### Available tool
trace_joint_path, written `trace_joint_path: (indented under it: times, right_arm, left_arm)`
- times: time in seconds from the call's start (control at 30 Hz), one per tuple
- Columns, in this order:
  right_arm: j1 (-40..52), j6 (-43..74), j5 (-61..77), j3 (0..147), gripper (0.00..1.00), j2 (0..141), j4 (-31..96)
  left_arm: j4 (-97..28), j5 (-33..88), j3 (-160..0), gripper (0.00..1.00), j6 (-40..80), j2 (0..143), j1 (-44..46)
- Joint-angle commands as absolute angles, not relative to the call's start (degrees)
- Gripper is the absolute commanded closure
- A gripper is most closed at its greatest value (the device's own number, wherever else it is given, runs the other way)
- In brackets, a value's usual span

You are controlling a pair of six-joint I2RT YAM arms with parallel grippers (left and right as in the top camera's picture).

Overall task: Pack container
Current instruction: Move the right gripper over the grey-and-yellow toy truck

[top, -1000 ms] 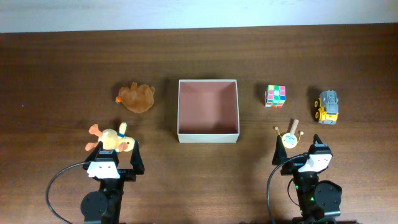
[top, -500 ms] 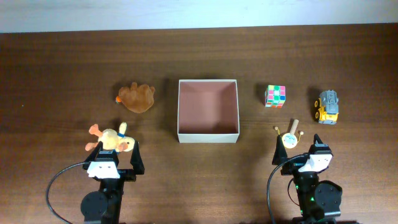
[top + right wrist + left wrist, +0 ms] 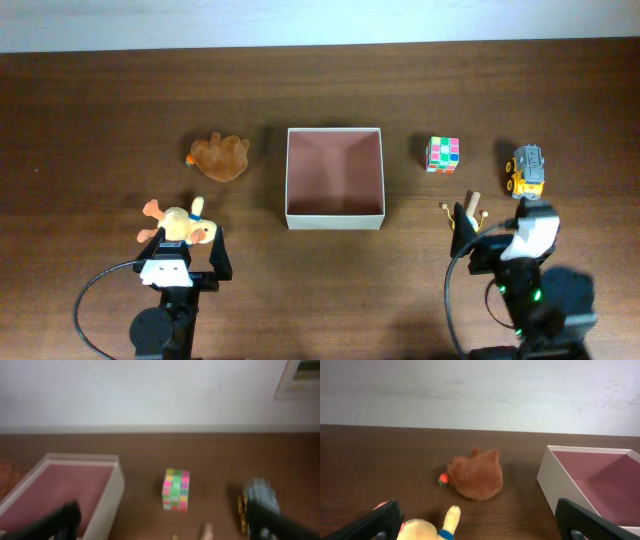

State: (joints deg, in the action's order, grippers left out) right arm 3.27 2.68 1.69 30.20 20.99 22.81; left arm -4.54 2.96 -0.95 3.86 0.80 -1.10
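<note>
The container point(image 3: 335, 219) is a square white box with a pinkish-brown inside, at the table's middle. It also shows in the left wrist view point(image 3: 551, 474) and the right wrist view point(image 3: 113, 496). My left gripper point(image 3: 185, 247) is open, with a yellow plush toy point(image 3: 180, 224) lying below and beyond its fingers point(image 3: 384, 521). A brown plush point(image 3: 220, 157) lies left of the container. My right gripper point(image 3: 497, 227) is open and empty over a small round toy with sticks point(image 3: 465, 214). A colour cube point(image 3: 443, 153) and a toy truck point(image 3: 528, 170) lie right of the container.
In the right wrist view the colour cube point(image 3: 176, 490) lies ahead between the fingers, the toy truck point(image 3: 257, 501) at the right. The brown plush point(image 3: 475, 475) lies ahead of the left gripper. A pale wall runs along the table's far edge.
My right arm has moved up, now partly covering the small round toy. The left arm and all toys have stayed put.
</note>
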Motion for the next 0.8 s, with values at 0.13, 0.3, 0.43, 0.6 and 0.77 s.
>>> trace_joint_path:
  times: [0.13, 0.3, 0.43, 0.6, 0.77]
  right_arm:
    - [3.7, 1.9, 2.6, 63.1, 0.01, 48.2, 52.2]
    - [3.7, 2.0, 4.9, 69.6, 0.01, 57.1, 59.8]
    - [3.7, 1.9, 9.6, 69.6, 0.01, 62.1, 62.1]
    - [3.7, 5.1, 10.2, 69.6, 0.01, 67.1, 64.0]
    - [3.7, 5.4, 10.5, 69.9, 0.01, 70.7, 63.7]
  left_arm:
    - [-4.6, 2.6, -0.6, 0.01, 3.0, 0.3, -1.3]
    - [-4.6, 2.6, -0.6, 0.01, 3.0, 0.3, -1.3]
    - [-4.6, 2.6, -0.6, 0.01, 3.0, 0.3, -1.3]
    - [-4.6, 2.6, -0.6, 0.01, 3.0, 0.3, -1.3]
    - [-4.6, 2.6, -0.6, 0.01, 3.0, 0.3, -1.3]
